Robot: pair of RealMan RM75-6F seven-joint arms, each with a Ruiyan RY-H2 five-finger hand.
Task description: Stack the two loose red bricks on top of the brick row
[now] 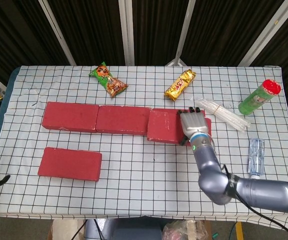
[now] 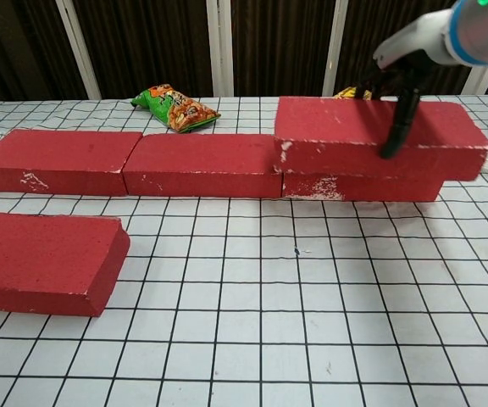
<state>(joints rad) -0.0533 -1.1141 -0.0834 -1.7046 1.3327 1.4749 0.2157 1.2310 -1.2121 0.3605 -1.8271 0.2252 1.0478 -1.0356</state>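
Red brick [image 2: 346, 136] being held by right hand [image 1: 192, 125], fingers [image 2: 394, 127] clamped over its top and near face, above right end of brick row [image 2: 202, 164]. Judged rigid, heavy, rough; wide grip across middle being advised. Second loose brick [image 1: 70, 163] lying near left on worktop [image 1: 144, 190].

- held brick [image 2: 346, 136]: red, level, over the row's right end.
- second brick [image 1: 70, 163]: flat on the table, front left.
- brick row [image 1: 96, 118]: three end to end.
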